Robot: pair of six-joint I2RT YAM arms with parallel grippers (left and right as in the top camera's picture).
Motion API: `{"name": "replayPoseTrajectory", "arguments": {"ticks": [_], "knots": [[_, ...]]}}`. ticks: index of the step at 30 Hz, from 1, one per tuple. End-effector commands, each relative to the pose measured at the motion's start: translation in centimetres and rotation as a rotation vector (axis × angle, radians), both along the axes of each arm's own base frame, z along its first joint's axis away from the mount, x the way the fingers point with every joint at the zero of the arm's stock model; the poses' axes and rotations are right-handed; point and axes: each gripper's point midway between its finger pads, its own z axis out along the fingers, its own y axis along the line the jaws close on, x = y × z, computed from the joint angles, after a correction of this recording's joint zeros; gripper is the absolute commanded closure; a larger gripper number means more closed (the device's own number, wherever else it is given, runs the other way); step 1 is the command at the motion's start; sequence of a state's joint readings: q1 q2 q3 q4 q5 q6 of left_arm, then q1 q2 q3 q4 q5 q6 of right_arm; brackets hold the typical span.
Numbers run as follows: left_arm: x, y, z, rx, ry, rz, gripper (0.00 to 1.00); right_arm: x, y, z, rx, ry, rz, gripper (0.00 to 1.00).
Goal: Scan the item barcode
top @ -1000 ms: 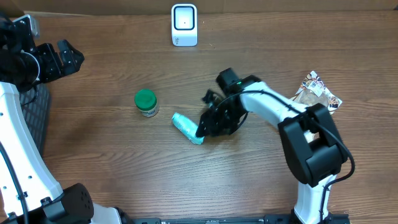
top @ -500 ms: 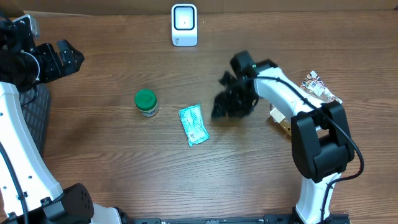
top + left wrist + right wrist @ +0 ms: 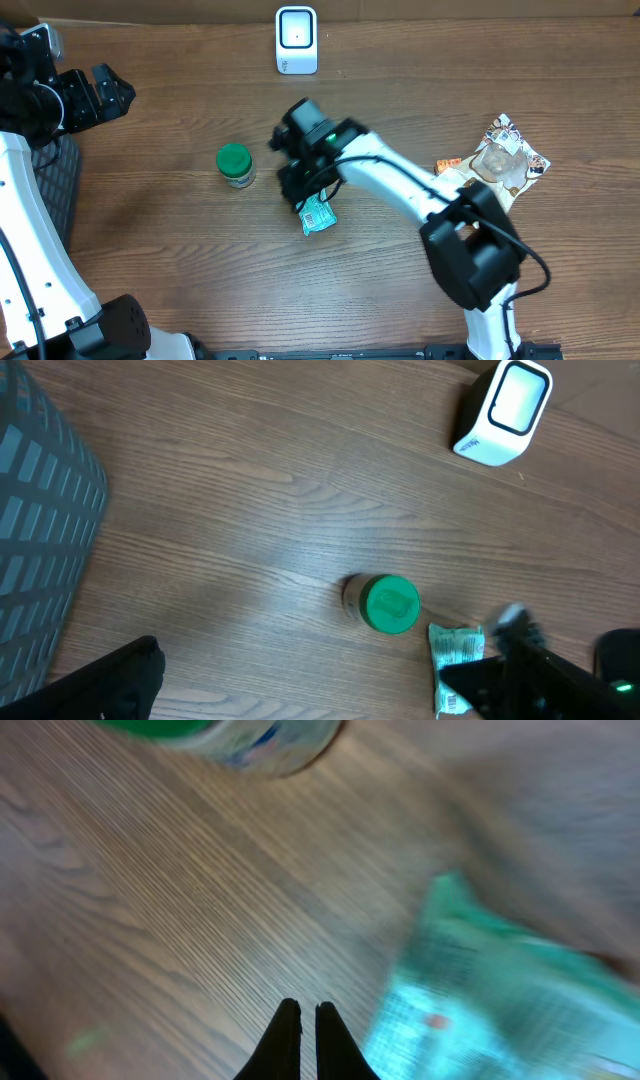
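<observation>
Swinging in from the table's right side since half a second ago, my right claw (image 3: 300,195) now covers the teal packet's (image 3: 320,215) upper end, mid-table, near the green-lidded jar (image 3: 235,165). Only the wrist view shows my fingers (image 3: 288,1035) pinched together — empty, beside the packet. My left claw (image 3: 105,92) gapes.

The wooden table (image 3: 180,260) carries a white scanner (image 3: 296,40), green-lidded jar (image 3: 235,165), teal packet (image 3: 320,216), crinkled wrapper (image 3: 510,155) — and a grey plastic basket.

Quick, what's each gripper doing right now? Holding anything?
Left gripper: open, holding nothing.
Right gripper: shut on nothing; the flat teal plastic packet lies beside its fingertips.
</observation>
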State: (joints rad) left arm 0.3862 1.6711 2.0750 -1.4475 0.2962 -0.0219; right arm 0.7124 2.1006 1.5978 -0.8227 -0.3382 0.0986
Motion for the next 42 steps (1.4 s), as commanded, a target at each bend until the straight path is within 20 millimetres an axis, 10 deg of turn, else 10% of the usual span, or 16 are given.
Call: {"name": "replayPoseTrajectory", "arguments": {"ticks": [1,18,27,36,42], "knots": [[0.0,-0.3,0.8,0.013,-0.025,-0.023,0.00,0.5,-0.2,-2.0,-0.104,-0.017,-0.129,0.96],[0.0,-0.3,0.8,0.013,-0.025,-0.022,0.00,8.1,-8.8,-3.2,-0.352,-0.193,-0.524,0.92],[0.0,-0.3,0.8,0.013,-0.025,-0.023,0.01,12.3,-12.5,4.8,-0.265,-0.106,-0.610,0.78],[0.0,-0.3,0.8,0.013,-0.025,-0.023,0.00,9.5,-17.9,4.4,-0.067,0.213,-0.430,0.36],[0.0,-0.3,0.8,0.013,-0.025,-0.022,0.00,7.0,-19.4,2.0,0.051,0.329,-0.340,0.28]]}}
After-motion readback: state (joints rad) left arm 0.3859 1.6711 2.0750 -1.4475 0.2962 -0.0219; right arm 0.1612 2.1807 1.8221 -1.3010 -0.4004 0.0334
